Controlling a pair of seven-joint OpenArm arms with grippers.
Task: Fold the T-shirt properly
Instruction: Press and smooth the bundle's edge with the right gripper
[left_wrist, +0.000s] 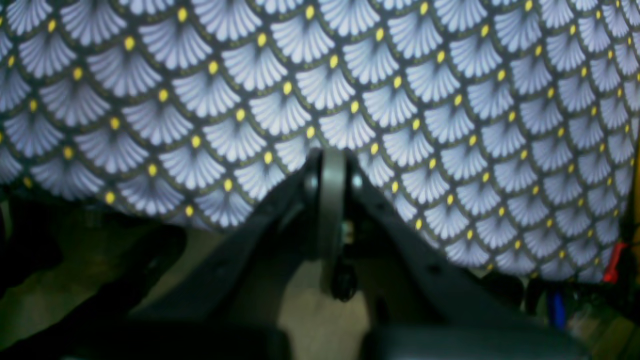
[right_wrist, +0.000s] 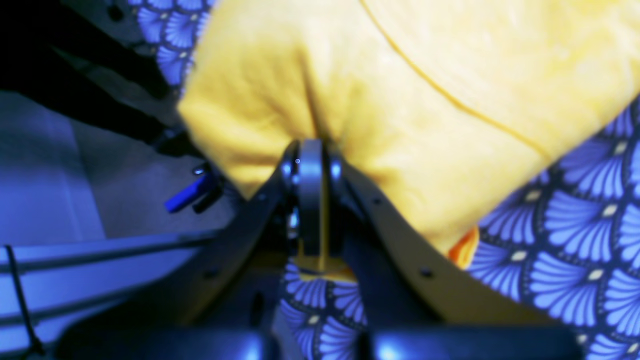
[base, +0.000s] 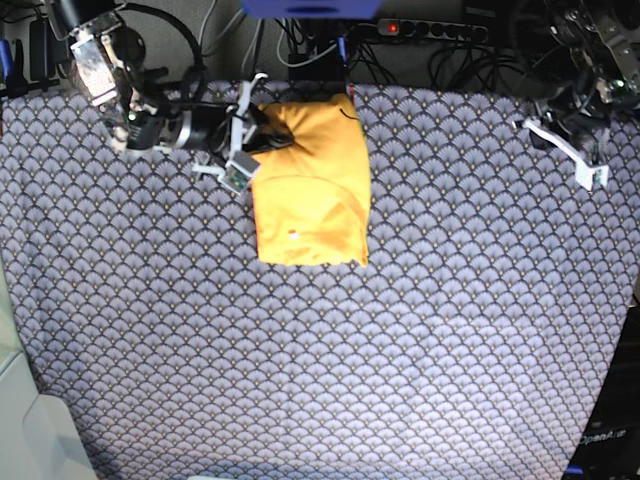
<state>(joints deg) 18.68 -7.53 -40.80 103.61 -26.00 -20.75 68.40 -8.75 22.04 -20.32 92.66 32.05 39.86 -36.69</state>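
The yellow-orange T-shirt (base: 310, 190) lies folded into a narrow rectangle at the far middle of the patterned cloth (base: 320, 360), a small white tag showing near its front edge. My right gripper (base: 263, 136) is shut on the shirt's far left corner. The right wrist view shows yellow T-shirt fabric (right_wrist: 400, 100) bunched and pinched between the closed jaws of the right gripper (right_wrist: 312, 165). My left gripper (base: 548, 108) hovers at the far right, well away from the shirt. In the left wrist view, the left gripper (left_wrist: 332, 167) is shut and empty above the scallop cloth (left_wrist: 200, 75).
The blue-grey scallop-patterned cloth covers the whole table. Behind its far edge run cables and a power strip (base: 430, 30). Both arm bases stand at the far corners. The cloth's far edge shows beneath the left gripper in the left wrist view.
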